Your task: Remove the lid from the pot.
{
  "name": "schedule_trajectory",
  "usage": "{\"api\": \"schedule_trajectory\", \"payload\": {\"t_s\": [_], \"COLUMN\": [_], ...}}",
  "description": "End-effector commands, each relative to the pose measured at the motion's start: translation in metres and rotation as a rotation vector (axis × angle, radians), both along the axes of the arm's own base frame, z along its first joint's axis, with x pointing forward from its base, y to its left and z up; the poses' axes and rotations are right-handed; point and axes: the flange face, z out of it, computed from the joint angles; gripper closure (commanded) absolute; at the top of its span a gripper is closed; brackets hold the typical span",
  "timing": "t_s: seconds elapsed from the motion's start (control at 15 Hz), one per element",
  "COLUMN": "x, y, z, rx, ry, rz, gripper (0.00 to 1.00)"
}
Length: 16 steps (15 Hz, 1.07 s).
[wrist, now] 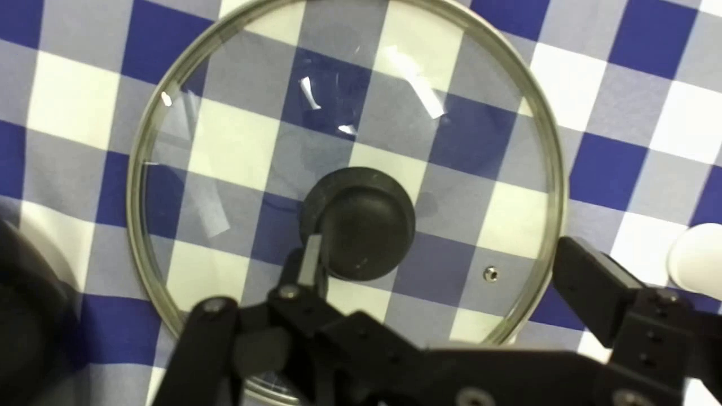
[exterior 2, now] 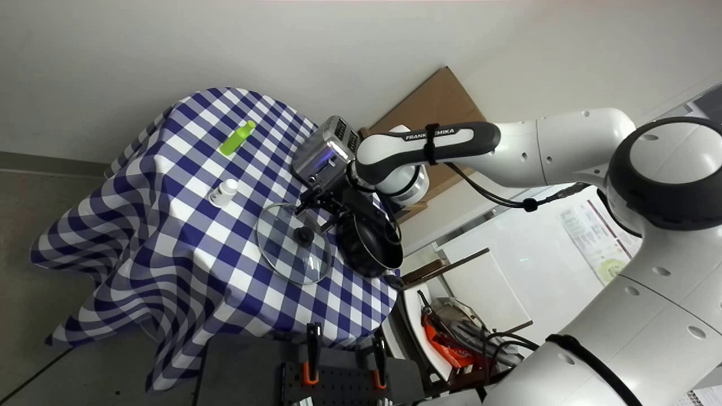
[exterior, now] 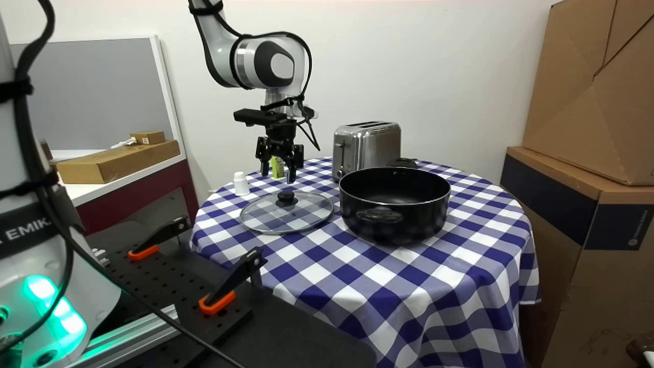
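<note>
The round see-through glass lid (exterior: 263,215) lies flat on the checkered table beside the black pot (exterior: 396,222), its dark knob (exterior: 286,198) pointing up. The lid also shows in an exterior view (exterior 2: 280,254) and fills much of the wrist view (wrist: 237,146). The pot stands uncovered; it is partly hidden by the arm in an exterior view (exterior 2: 361,248) and shows as a dark blur at the left of the wrist view (wrist: 28,321). My gripper (exterior: 278,173) is open and empty above the lid. In the wrist view (wrist: 443,259) one finger overlaps the knob's edge, the other the lid's rim.
A steel toaster (exterior: 368,148) stands behind the pot. A small white bottle (exterior 2: 224,193) and a green bottle (exterior 2: 237,138) are on the table beyond the lid. Two black and orange clamps (exterior: 232,281) stick up at the table's robot side. Cardboard boxes (exterior: 577,220) stand beyond the table.
</note>
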Motion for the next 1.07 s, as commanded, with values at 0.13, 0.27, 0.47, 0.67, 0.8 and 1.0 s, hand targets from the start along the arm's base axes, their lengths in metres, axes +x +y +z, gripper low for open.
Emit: {"api": "schedule_trajectory", "payload": {"t_s": [0.13,0.27,0.47,0.67,0.8,1.0], "x": [-0.029,-0.036,-0.044,-0.052,-0.042,-0.042], "y": [-0.032,-0.051,-0.075,-0.093,-0.089,-0.088], "z": [0.067,0.089,0.12,0.148,0.136,0.132], "rx": [0.038,0.002,-0.046,-0.037,-0.032,-0.033], "ry": [0.056,0.07,0.089,0.129,0.11,0.115], "rz": [-0.099,-0.131,-0.16,-0.15,-0.158,-0.155], "gripper": [0.0,0.0,0.0,0.0,0.0,0.0]}}
